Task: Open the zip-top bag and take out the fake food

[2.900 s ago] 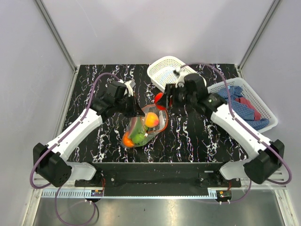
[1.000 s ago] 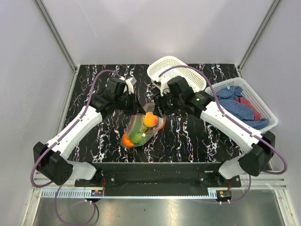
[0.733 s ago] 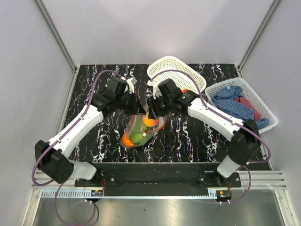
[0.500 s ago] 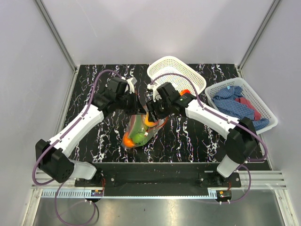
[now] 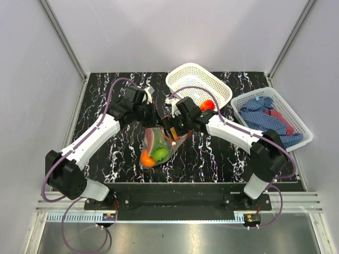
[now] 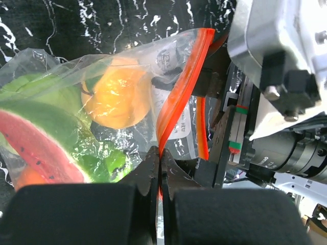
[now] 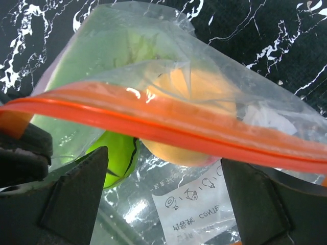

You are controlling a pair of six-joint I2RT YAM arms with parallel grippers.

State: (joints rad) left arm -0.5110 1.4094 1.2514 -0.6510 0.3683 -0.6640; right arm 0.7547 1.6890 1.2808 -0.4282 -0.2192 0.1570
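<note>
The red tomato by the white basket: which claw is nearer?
Right. The right claw, open at the zip-top bag, is left of the red tomato; the left claw, pinching the zip strip, is farther left.

The white left arm (image 5: 90, 140) stretches forward, its left claw (image 6: 160, 159) pinched tight, dark fingers pressed together. The white right arm (image 5: 233, 131) bends across, its right claw (image 7: 163, 173) just beside the left claw, fingers spread wide.

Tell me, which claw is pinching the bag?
The left gripper: it is shut on the orange strip of the bag. The right gripper is open, at its mouth.
</note>
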